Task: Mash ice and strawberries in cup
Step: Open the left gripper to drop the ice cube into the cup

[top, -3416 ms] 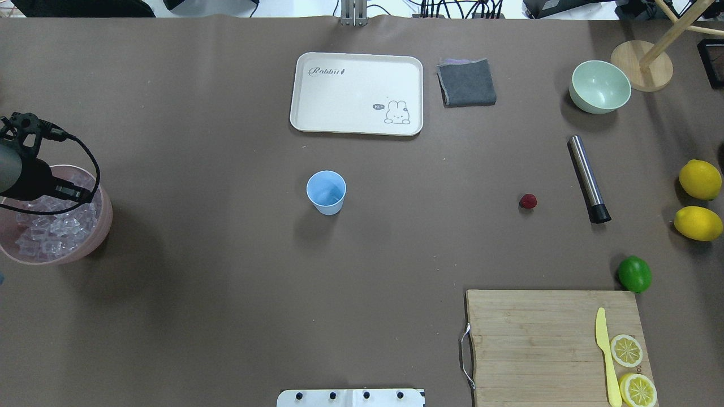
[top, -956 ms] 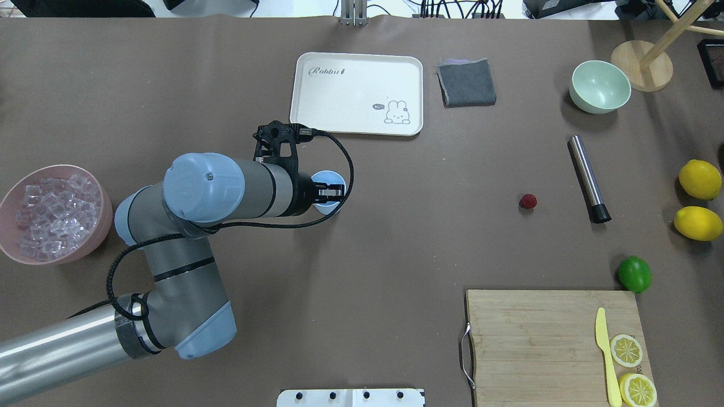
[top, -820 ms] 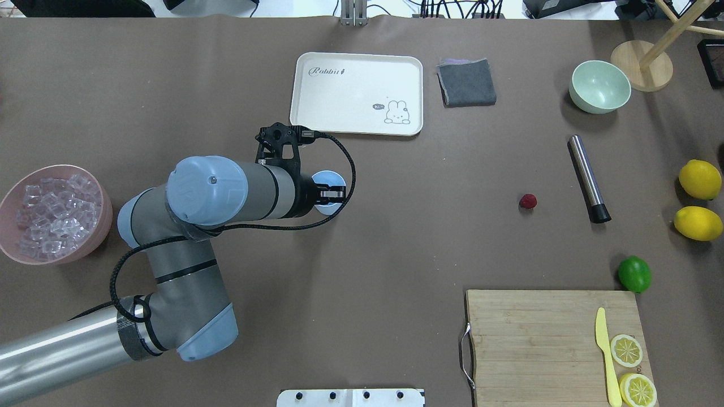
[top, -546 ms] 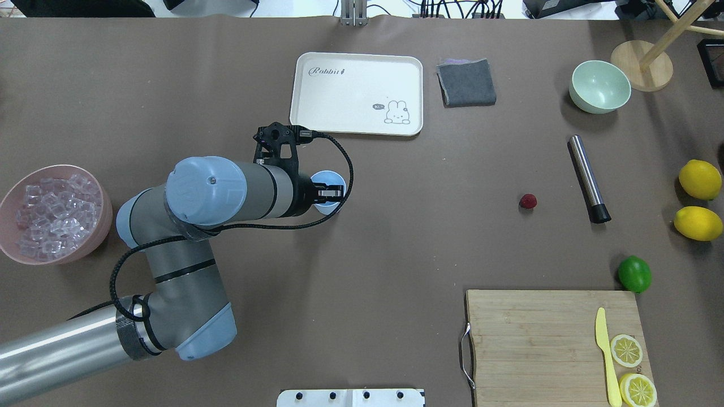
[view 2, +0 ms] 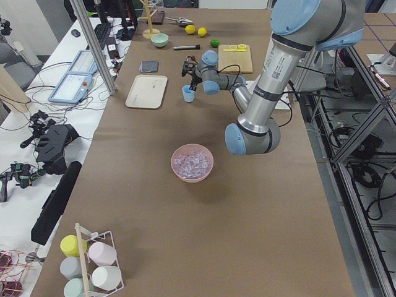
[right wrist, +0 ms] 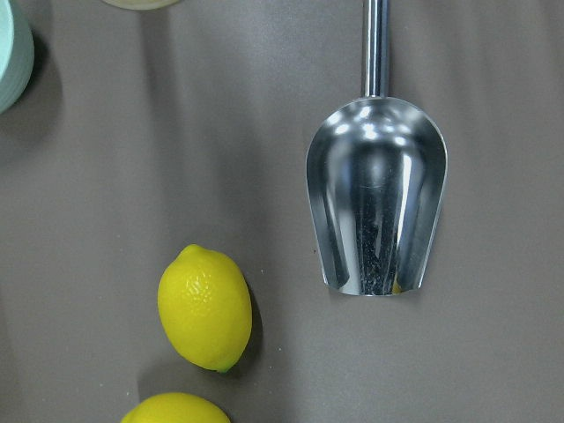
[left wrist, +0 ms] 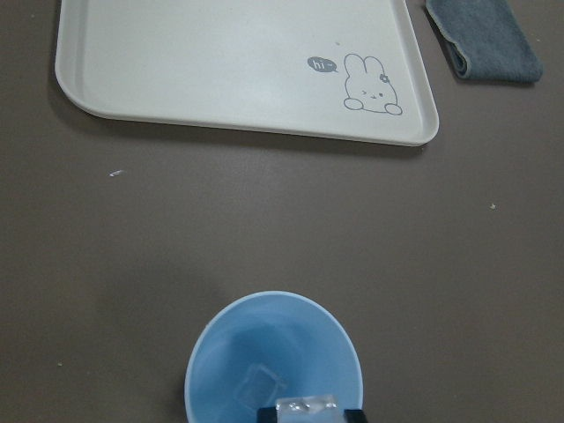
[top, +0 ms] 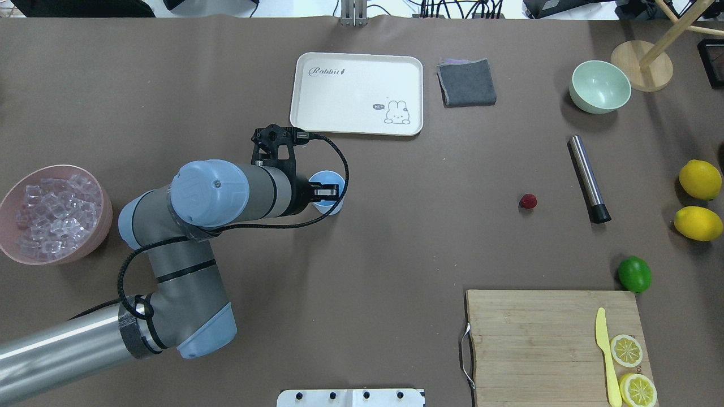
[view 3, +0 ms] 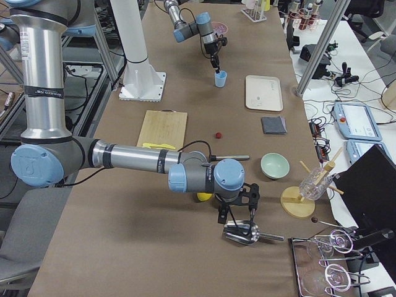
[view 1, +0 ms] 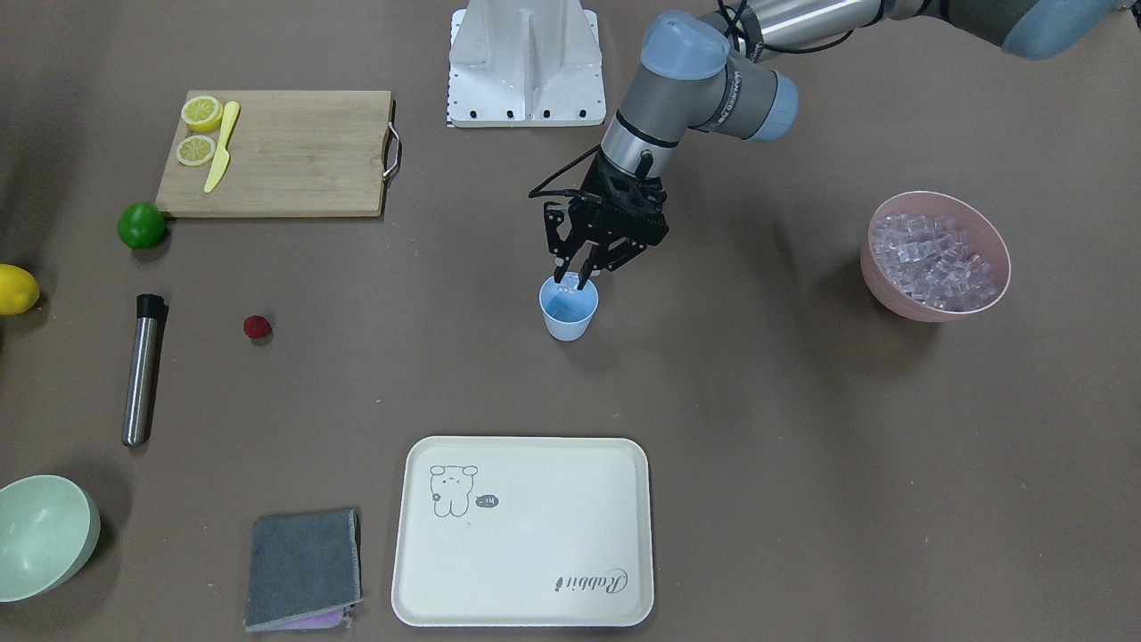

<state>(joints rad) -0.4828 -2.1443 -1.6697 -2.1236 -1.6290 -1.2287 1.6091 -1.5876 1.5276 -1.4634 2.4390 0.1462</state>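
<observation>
Front view: the left gripper [view 1: 571,275] is hanging over the cup [view 1: 569,314], fingers pointing down and clenching 1 cube [view 1: 568,279] just above the rim. The cup is standing upright mid-table, mouth up, long axis vertical. On the robot's left, more ice [view 1: 931,254] is lying heaped in the pink bowl [view 1: 894,300], well apart from the cup. The strawberry [view 1: 258,327] is lying on the table on the robot's right, between the cup and the muddler [view 1: 143,370]. It is too small to tell which way it points.

Overhead view: the left arm [top: 209,192] is covering the cup's near-left part. The muddler's long axis is running away from the robot, with the black end nearer the robot. The tray [top: 356,93] is lying beyond the cup, with the cloth [top: 466,82] to its right.

Left wrist view: the cup's round mouth is facing the camera, with 1 cube lying on its floor. The held cube is sitting between 2 black fingertips [left wrist: 267,416] at the bottom edge.

Right side view: the right gripper [view 3: 237,219] is hovering over the scoop [view 3: 245,234]. It is released.

Right wrist view: the scoop is lying hollow side up, its handle pointing to the top edge and a lemon [right wrist: 204,307] beside it.
</observation>
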